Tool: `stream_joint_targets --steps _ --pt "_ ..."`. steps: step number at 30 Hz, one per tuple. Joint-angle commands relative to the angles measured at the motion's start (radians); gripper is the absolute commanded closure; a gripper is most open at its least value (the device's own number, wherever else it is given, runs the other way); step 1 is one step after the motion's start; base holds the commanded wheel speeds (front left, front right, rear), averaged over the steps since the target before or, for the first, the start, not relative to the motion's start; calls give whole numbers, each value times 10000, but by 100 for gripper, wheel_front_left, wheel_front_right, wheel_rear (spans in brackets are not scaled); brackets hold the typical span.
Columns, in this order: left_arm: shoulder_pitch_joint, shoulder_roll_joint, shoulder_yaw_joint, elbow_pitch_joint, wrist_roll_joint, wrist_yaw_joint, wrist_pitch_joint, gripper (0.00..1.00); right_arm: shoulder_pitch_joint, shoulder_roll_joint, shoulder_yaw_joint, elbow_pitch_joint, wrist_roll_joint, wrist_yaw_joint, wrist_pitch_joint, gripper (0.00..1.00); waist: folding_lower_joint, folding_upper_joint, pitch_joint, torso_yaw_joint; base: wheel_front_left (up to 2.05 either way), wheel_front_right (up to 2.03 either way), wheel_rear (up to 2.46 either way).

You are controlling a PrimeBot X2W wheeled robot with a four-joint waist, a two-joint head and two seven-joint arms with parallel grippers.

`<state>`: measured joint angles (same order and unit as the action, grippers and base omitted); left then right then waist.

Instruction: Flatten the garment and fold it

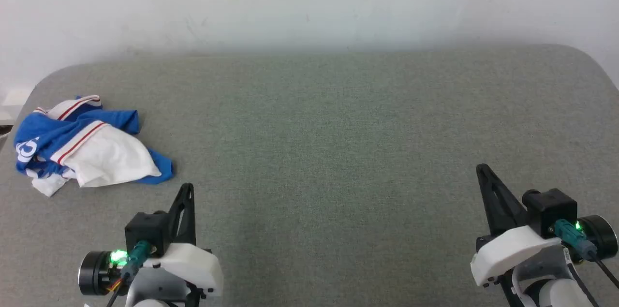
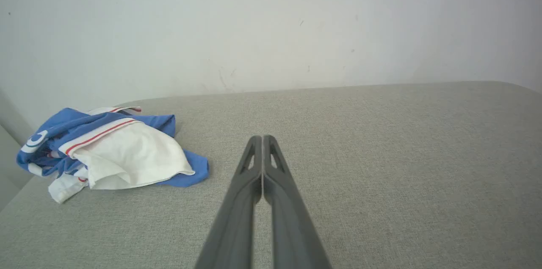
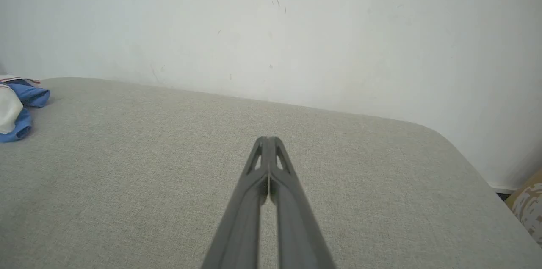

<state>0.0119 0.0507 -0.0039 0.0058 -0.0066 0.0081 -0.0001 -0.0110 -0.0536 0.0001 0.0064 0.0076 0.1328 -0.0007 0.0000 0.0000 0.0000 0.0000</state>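
The garment lies crumpled in a heap at the far left of the grey table: royal blue with a white sleeve on top and red-striped white trim. The same garment shows left of centre in the left wrist view, and an edge of the garment shows at the left border of the right wrist view. My left gripper hovers near the front edge, just right of the heap and apart from it, shut and empty. My right gripper stands far to the right, shut and empty.
A pale wall rises right behind the table's back edge. The table's corners are rounded. Beyond the right corner a patterned brown-and-white object sits low. Bare grey fabric stretches between the heap and my right arm.
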Motion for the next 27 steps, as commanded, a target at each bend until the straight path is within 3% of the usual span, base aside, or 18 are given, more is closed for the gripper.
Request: stream_joint_targets --steps 1,27 --pt "-119 -5 39 -58 66 -81 1 100 110 34 -1 -64 -76 -21 7 100 0 0 0 0 0 0 0" --pt "-119 -5 39 -58 66 -81 1 100 110 34 -1 -64 -76 -21 7 100 0 0 0 0 0 0 0"
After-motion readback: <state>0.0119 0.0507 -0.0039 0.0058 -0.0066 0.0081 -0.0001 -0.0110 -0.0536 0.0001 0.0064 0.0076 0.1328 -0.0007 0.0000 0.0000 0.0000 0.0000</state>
